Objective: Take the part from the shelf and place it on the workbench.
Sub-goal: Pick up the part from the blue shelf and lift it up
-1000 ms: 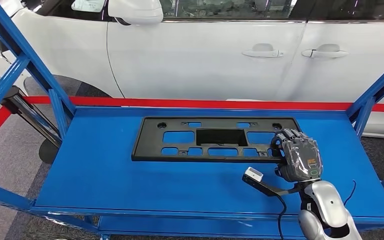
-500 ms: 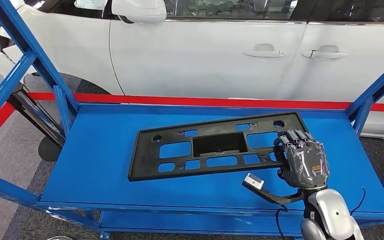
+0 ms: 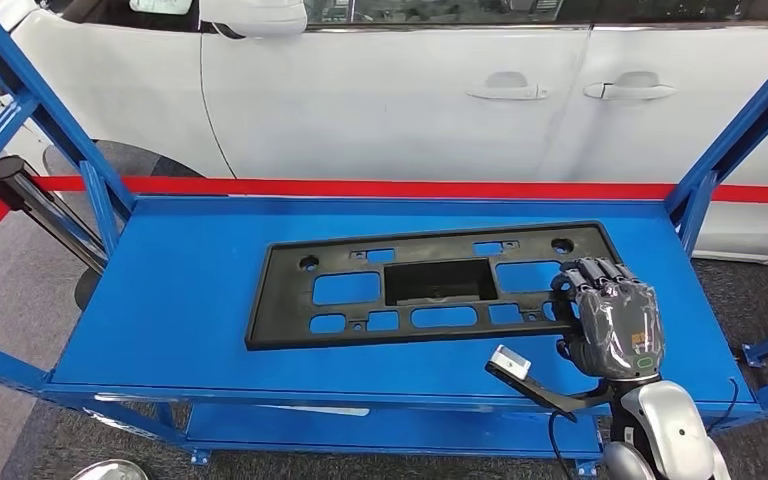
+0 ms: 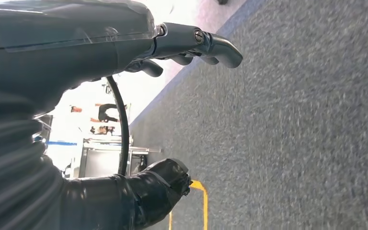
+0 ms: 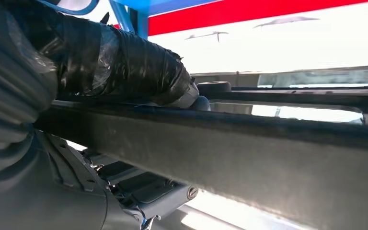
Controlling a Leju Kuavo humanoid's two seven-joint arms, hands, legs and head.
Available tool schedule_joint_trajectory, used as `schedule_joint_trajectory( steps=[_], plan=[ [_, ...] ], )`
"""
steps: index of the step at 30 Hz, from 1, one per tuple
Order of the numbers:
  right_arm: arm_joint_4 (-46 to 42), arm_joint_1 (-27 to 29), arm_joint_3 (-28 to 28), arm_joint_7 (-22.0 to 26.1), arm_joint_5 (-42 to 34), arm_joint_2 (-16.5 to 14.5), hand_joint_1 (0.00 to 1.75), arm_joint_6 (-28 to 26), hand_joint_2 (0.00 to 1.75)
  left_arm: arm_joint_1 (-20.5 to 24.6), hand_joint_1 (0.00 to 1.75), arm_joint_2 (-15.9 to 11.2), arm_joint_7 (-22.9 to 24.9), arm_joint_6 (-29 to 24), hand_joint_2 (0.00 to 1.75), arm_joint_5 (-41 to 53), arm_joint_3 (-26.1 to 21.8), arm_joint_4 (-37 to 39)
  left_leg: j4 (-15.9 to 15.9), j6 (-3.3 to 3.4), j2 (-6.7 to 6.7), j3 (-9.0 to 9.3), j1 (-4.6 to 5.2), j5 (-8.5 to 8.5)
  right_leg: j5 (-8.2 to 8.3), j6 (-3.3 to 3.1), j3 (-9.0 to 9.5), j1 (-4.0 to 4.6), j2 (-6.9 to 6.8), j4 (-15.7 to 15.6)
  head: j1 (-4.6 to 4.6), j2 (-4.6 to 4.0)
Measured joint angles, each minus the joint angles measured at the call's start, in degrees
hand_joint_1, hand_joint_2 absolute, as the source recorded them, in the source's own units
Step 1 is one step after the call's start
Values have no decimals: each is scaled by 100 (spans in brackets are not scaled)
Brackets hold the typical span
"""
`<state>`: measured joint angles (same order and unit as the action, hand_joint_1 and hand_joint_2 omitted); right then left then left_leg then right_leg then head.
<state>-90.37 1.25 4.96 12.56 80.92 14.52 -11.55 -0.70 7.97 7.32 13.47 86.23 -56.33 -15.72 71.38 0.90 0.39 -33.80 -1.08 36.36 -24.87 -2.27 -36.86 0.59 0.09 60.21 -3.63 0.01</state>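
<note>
Held above the blue shelf (image 3: 190, 300), centre: one black plastic panel (image 3: 430, 285), long, flat, pierced with cut-outs. Right robot hand (image 3: 608, 320) grips its right end, thumb over the rim in the right wrist view. Left robot hand (image 4: 139, 52) hangs released above carpet. Judged light, stiff, likely to sag or swing when carried by one end; grip the solid rim.

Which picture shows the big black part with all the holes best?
The head view: the whole black part is held above the blue shelf, the right hand gripping its end. The right wrist view shows just its edge, close up. The left wrist view looks at floor.
</note>
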Motion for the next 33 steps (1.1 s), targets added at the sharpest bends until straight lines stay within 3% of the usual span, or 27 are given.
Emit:
schedule_joint_trajectory(
  steps=[2, 4, 7, 8, 9, 11, 12, 13, 14, 16, 18, 19, 22, 23, 25, 27, 28, 29, 30, 33],
  plan=[
    [-50, 8, 0, 4, -21, -2, 175, 36, 175, 12, 0, -4, 7, 0, 175, 0, 0, 0, -839, 130, -3, 483, 80, -284, 73, 6, -67, 36, 4, 2, 1, -1],
    [-92, 14, 0, 10, -33, -6, 175, 40, 175, 23, 0, -10, 7, 0, 175, 0, 0, 0, -1331, 172, 4, 730, 145, -421, 160, 50, -94, 31, -4, -19, 1, -1],
    [-137, 29, 0, 11, -41, -9, 175, 42, 175, 23, 0, -15, 12, 0, 175, 0, 0, 0, -1483, 175, 24, 678, 155, -610, 284, 153, -118, 10, -2, -96, 0, -1],
    [-148, 35, 0, 11, -43, -9, 175, 43, 175, 28, 0, -14, 13, 0, 175, 0, 0, 0, -1536, 199, 34, 642, 139, -701, 195, 183, -156, 13, 7, -55, 4, -1],
    [-156, 39, 0, 11, -44, -9, 175, 43, 175, 32, 0, -10, 13, 1, 175, 0, 0, 0, -1587, 221, 46, 593, 118, -793, 14, 214, -210, 14, 16, 75, 7, -1],
    [-158, 48, 0, 12, -47, -11, 175, 45, 175, 37, 0, -1, 13, 1, 175, 0, 0, 0, -1602, 248, 59, 452, 106, -929, -547, 271, -361, -25, 20, 680, 15, -1],
    [-158, 56, 0, 11, -49, -13, 175, 46, 175, 35, 0, 2, 13, 1, 175, 0, 0, 0, -1590, 244, 62, 373, 106, -981, -741, 299, -418, -51, 17, 1023, 14, -1],
    [-158, 65, 0, 11, -49, -14, 175, 49, 175, 34, 0, 5, 13, 1, 175, 0, 0, 0, -1572, 236, 63, 290, 105, -1032, -828, 325, -428, -77, 15, 1275, 15, -1],
    [-158, 71, 0, 11, -53, -14, 175, 51, 175, 34, 0, 5, 13, 1, 175, 0, 0, 0, -1552, 223, 62, 205, 102, -1077, -788, 347, -352, -99, 12, 1341, 15, -1],
    [-163, 72, 0, 13, -75, -14, 175, 60, 175, 34, 0, 6, 13, -1, 175, 0, 0, 0, -1494, 187, 55, 58, 91, -1146, -513, 372, 98, -133, 5, 853, 15, -1],
    [-179, 63, 0, 16, -98, -14, 175, 66, 175, 34, 0, 10, 12, -1, 175, 0, 0, 0, -1433, 131, 45, -50, 87, -1200, -417, 349, 645, -129, 22, 55, 12, -1],
    [-189, 63, 0, 17, -105, -14, 175, 67, 175, 36, 0, 14, 12, -2, 175, 0, 0, 0, -1416, 96, 40, -76, 86, -1230, -426, 321, 801, -113, 33, -198, 13, -1],
    [-209, 61, 0, 21, -134, -14, 175, 80, 175, 34, 0, 22, 14, -3, 175, 0, 0, 0, -1405, -10, 15, -109, 71, -1302, -393, 220, 838, -86, 17, -351, 15, 0],
    [-217, 53, 0, 25, -146, -16, 175, 93, 175, 30, 0, 23, 18, -4, 175, 0, 0, 0, -1354, -40, 2, -145, 68, -1237, -351, 173, 814, -97, -7, -378, 13, 0],
    [-239, 35, 0, 32, -167, -26, 175, 122, 175, 27, 0, 23, 28, -7, 175, 0, 0, 0, -959, -84, -14, -302, 62, -853, -247, 69, 725, -120, -70, -414, 10, -1],
    [-251, 24, 0, 35, -178, -38, 175, 144, 175, 31, 0, 23, 38, -9, 175, 0, 0, 0, -242, -119, -18, -517, 50, -369, -169, 26, 604, -96, -130, -391, 7, -1],
    [-253, 24, 0, 35, -180, -46, 175, 156, 175, 32, 0, 25, 41, -10, 175, 0, 0, 0, 62, -136, -18, -579, 43, -248, -139, 22, 540, -85, -169, -366, 7, -1],
    [-256, 23, 1, 32, -183, -55, 175, 173, 175, 32, 0, 26, 46, -10, 175, 0, 0, 0, 200, -148, -16, -559, 36, -240, -117, 25, 474, -78, -211, -332, 7, -1],
    [-262, 21, 1, 27, -185, -63, 175, 192, 175, 32, 0, 27, 54, -10, 175, 0, 0, 0, 140, -155, -11, -446, 31, -328, -103, 32, 413, -74, -256, -292, 7, -1],
    [-314, 14, 2, -10, -189, -77, 175, 235, 175, 57, 0, 28, 78, -14, 175, 0, 0, 0, -940, -136, 150, 284, 52, -649, -81, 64, 260, -65, -407, -150, 6, -1]
  ],
)
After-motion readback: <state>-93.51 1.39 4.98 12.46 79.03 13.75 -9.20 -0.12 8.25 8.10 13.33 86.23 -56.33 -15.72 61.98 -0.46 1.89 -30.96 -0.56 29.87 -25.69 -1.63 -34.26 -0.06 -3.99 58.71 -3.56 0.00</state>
